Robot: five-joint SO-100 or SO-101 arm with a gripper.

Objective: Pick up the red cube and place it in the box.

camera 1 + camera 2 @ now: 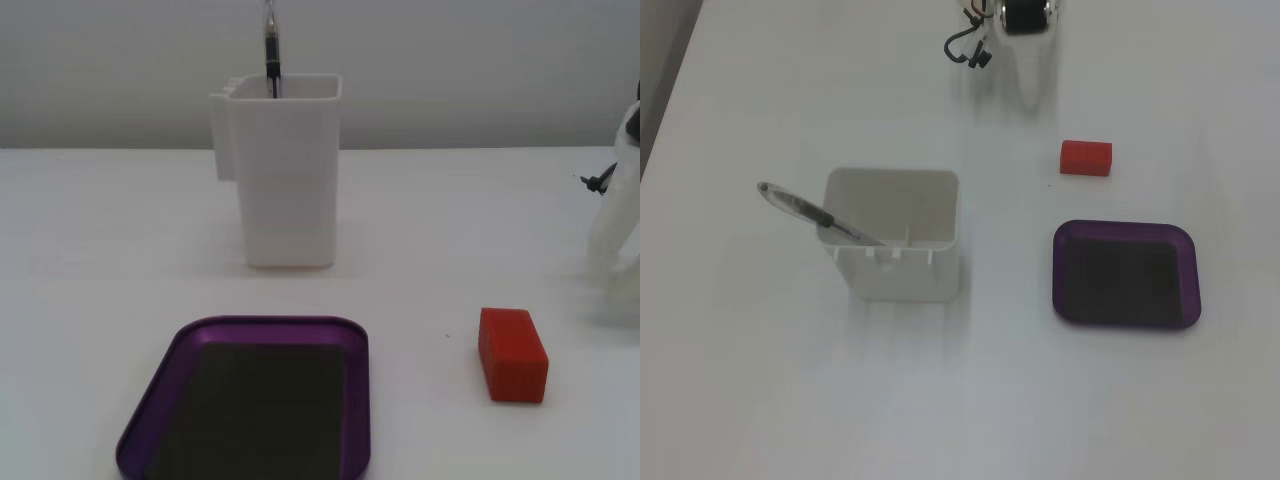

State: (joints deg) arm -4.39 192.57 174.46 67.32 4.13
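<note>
The red cube [512,353] lies on the white table right of the box, its long side pointing away from the camera; from above the red cube [1085,157] sits just beyond the box's far edge. The box [155,405] is a shallow purple tray with a dark floor and nothing in it, at the front centre; its rim [1192,270] shows at the right in the other fixed view. My white gripper [612,270] hangs at the right edge, behind and right of the cube. From above, the gripper [1030,92] points toward the cube, well short of it. It washes out against the table.
A tall white square container [290,190] stands behind the box with a pen [271,50] leaning in it. From above, the container [895,260] sits left of the box, and the pen [810,212] sticks out to the left. A black cable [968,48] loops beside the arm.
</note>
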